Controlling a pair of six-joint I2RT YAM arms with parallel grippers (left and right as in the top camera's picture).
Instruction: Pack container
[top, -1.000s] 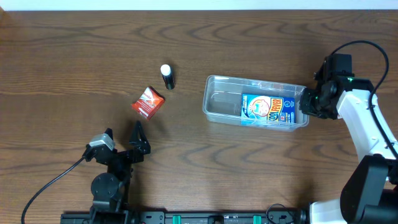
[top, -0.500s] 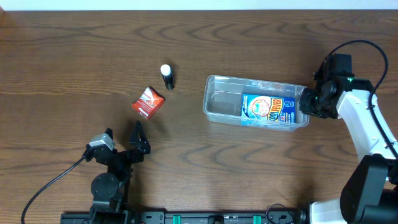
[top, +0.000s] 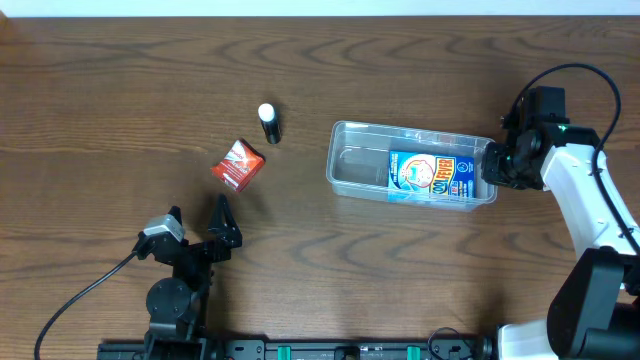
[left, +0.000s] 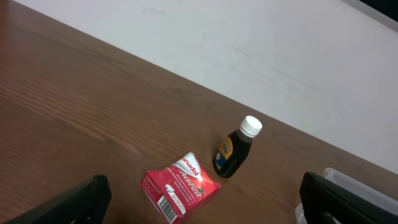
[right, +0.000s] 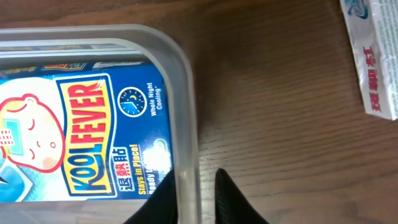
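The clear plastic container (top: 352, 165) lies right of the table's middle with a blue Koolfever box (top: 432, 177) flat inside it. My right gripper (top: 491, 172) straddles its right end wall. In the right wrist view one finger is inside and one outside the wall (right: 185, 93), closed on it (right: 196, 200), with the Koolfever box (right: 81, 137) beside. My left gripper (top: 196, 236) is open and empty at the front left. A red tablet box (top: 237, 165) and a small dark bottle with a white cap (top: 269, 123) lie left of the container.
In the left wrist view the red box (left: 181, 186) and the bottle (left: 236, 151) lie ahead of my open fingers (left: 202, 204). A white carton with blue and red print (right: 375, 59) lies on the wood right of the container.
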